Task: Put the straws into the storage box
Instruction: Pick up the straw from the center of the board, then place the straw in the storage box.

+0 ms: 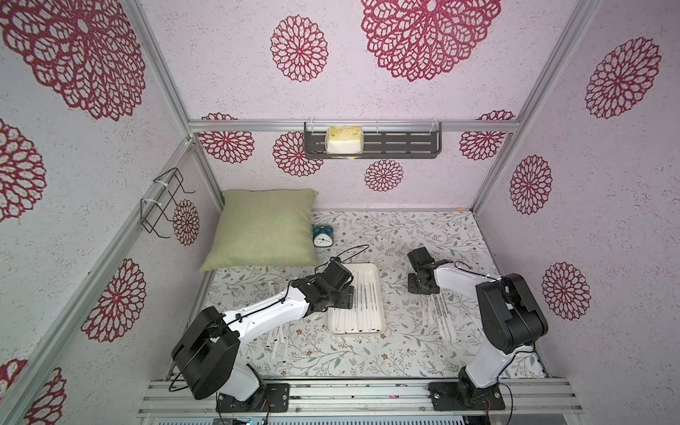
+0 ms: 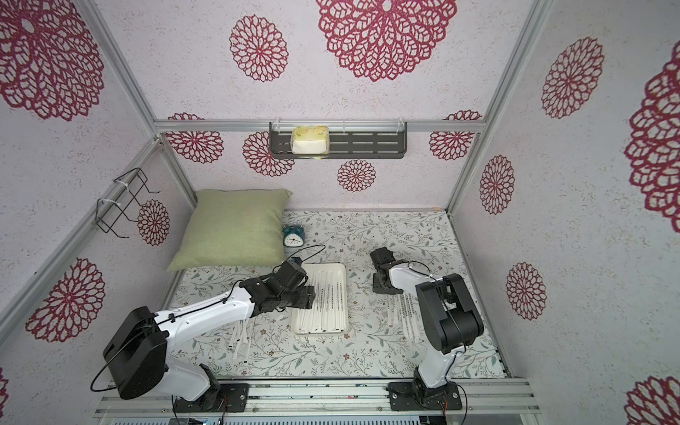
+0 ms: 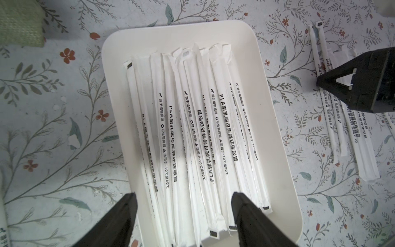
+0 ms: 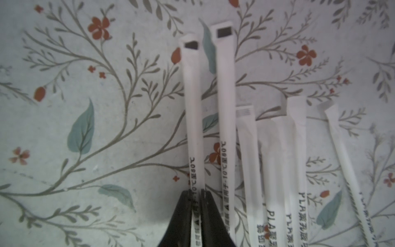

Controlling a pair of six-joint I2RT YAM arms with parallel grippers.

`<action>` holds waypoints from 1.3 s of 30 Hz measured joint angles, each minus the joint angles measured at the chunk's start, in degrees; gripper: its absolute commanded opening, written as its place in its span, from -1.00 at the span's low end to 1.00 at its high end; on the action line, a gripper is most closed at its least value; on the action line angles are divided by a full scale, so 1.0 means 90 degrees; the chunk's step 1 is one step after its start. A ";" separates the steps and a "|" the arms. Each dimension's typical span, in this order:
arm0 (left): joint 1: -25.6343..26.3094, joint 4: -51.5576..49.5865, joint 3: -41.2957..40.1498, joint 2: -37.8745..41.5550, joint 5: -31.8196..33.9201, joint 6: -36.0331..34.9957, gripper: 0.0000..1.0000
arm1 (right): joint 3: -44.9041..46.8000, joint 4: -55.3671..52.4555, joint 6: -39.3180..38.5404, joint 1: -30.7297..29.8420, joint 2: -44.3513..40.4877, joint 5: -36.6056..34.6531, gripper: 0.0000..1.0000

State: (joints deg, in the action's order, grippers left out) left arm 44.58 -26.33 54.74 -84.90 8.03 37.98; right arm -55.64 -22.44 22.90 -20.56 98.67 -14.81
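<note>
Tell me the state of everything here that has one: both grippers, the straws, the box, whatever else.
left gripper: open, above the storage box.
right gripper: shut on the held straw.
storage box: flat on the table, holding the boxed straws.
boxed straws: lying lengthwise, side by side.
loose straws: lying on the table, outside the box.
alarm clock: standing upright.

Soft, even light; top views bend at edges, right wrist view blurry.

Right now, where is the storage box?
In both top views the storage box sits mid-table under the open left gripper, with the alarm clock behind it and loose straws lying at either side.
</note>
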 measured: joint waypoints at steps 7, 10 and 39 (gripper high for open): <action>-0.0869 0.0073 -0.0811 0.0920 -0.0138 0.0168 0.51 | -0.0107 -0.0328 0.0265 -0.0753 -0.0257 0.0134 -0.84; -0.1248 0.0041 -0.1112 0.1379 -0.0129 0.0274 0.50 | -0.0539 -0.0646 0.0602 -0.1358 -0.0539 0.0194 -0.86; -0.1668 -0.0070 -0.1596 0.2047 -0.0073 0.0571 0.47 | -0.2426 0.0903 0.3373 -0.3861 0.1644 0.1054 -0.71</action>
State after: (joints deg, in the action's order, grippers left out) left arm 29.56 -26.96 40.38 -66.48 7.38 43.11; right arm -77.47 -14.31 53.25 -55.31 113.47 -5.32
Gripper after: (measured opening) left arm 0.737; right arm 0.110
